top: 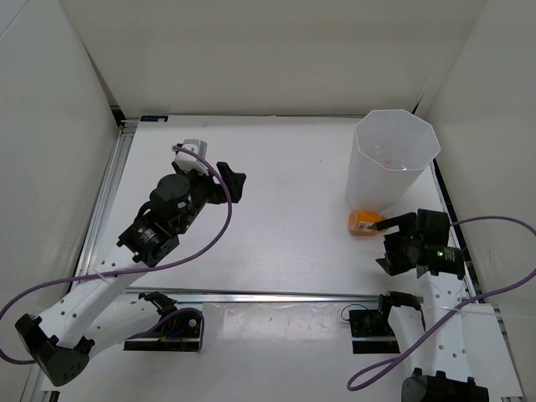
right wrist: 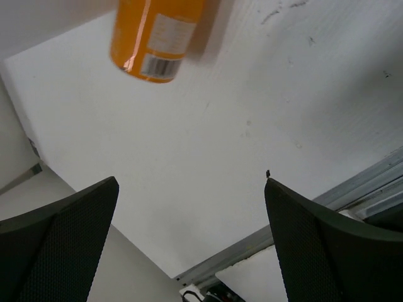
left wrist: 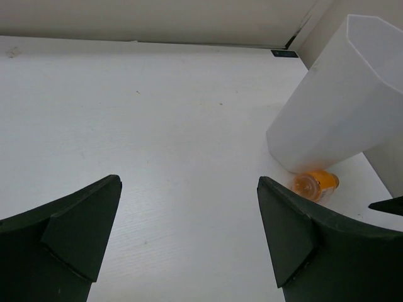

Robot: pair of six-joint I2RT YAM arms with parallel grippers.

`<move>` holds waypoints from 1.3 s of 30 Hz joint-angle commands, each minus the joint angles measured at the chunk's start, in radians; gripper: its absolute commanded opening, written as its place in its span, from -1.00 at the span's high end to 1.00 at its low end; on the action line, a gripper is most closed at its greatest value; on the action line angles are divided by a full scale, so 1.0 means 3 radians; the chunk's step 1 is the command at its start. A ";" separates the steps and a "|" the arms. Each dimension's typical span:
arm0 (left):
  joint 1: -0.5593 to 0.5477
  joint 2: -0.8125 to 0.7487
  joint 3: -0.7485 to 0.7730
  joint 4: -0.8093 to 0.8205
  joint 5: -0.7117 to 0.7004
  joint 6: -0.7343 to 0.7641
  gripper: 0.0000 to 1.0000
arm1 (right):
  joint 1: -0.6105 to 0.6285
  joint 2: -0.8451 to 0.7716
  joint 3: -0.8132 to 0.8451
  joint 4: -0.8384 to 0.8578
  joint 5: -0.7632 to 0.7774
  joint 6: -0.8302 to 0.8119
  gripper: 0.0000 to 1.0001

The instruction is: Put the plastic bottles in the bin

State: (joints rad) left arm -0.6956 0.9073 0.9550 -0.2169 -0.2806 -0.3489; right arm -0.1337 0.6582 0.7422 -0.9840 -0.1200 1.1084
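The bin (top: 392,167) stands upright at the back right, a tall translucent white container with an octagonal rim. The orange bottle (top: 364,222) lies on its side on the table, against the bin's near base. My right gripper (top: 379,245) is open and empty, just near-right of the orange bottle. The right wrist view shows the bottle (right wrist: 157,38) ahead of the open gripper (right wrist: 189,189). My left gripper (top: 234,184) is open and empty at mid-table, far left of the bin. Its wrist view shows the bin (left wrist: 343,100) and the bottle (left wrist: 314,185). Faint shapes show inside the bin; the other bottles are not clearly visible.
White walls enclose the table on the left, back and right. A metal rail (top: 109,193) runs along the left edge and another (top: 293,295) along the near edge. Purple cables hang from both arms.
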 commanded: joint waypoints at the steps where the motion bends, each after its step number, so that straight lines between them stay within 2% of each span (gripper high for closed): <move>1: 0.0002 -0.0079 -0.0013 -0.0258 0.0081 -0.0003 -1.00 | -0.0009 -0.0336 -0.0549 0.0641 -0.0066 0.0523 -1.00; 3: 0.0002 -0.0079 -0.0013 -0.0330 0.0147 -0.0033 -1.00 | -0.0009 -0.0582 -0.0785 0.0948 -0.0015 0.0697 -1.00; 6: 0.0002 -0.0110 -0.0013 -0.0412 0.0250 -0.0034 -1.00 | -0.0009 -0.0619 -0.1093 0.1183 0.0016 0.0805 -1.00; 16: 0.0002 -0.0049 -0.0013 -0.0586 0.0546 -0.0034 -1.00 | -0.0009 -0.0216 -0.1635 0.2338 -0.0050 0.0989 -1.00; 24: 0.0002 -0.0018 0.0017 -0.0693 0.0608 0.0002 -1.00 | -0.0009 0.0423 -0.1580 0.3075 -0.0167 0.0811 -1.00; 39: 0.0002 0.0120 0.0048 -0.0760 0.0506 0.0064 -1.00 | -0.0291 0.1661 -0.1043 0.3551 -0.0495 0.0550 -1.00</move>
State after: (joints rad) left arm -0.6956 0.9382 0.9543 -0.4355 -0.1181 -0.3416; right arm -0.2062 1.1229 0.3656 0.0063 -0.2317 1.3239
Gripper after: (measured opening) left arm 0.998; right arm 0.998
